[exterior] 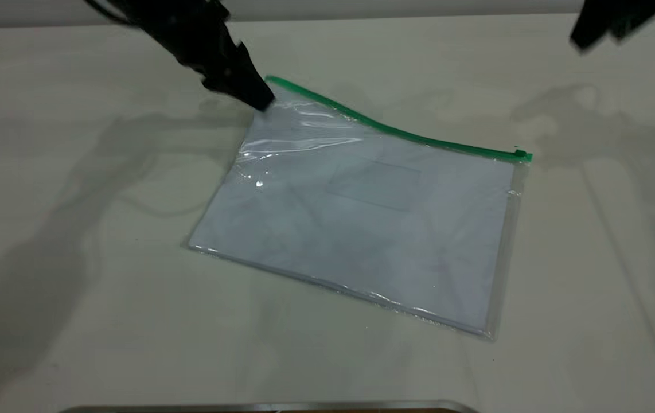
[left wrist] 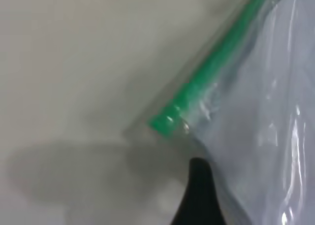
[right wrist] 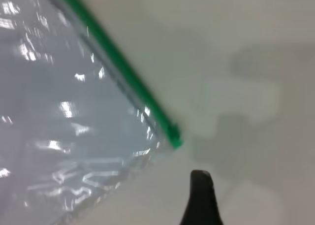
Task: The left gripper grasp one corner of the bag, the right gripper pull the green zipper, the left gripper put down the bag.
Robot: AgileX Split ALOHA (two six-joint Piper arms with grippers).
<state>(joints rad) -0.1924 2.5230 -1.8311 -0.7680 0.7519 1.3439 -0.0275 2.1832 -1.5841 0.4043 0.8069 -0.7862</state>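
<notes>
The bag [exterior: 362, 223], a clear pouch with white sheets inside, lies in the middle of the table. The green zipper [exterior: 396, 133] runs along its far edge, and its slider tab [exterior: 522, 154] sits at the right end. My left gripper [exterior: 260, 101] is at the far left corner, open over the plastic just below the strip's end [left wrist: 167, 120]. That corner is raised and wrinkled. One black finger [left wrist: 198, 190] shows beside the plastic. My right gripper [exterior: 600, 31] hangs open above the table, up and right of the slider, touching nothing. Its wrist view shows the strip's end [right wrist: 173, 136] ahead of one finger [right wrist: 199, 198].
The pale table [exterior: 75, 287] surrounds the bag on all sides. A metal edge [exterior: 258, 407] runs along the near side. The arms cast wide shadows at left and right.
</notes>
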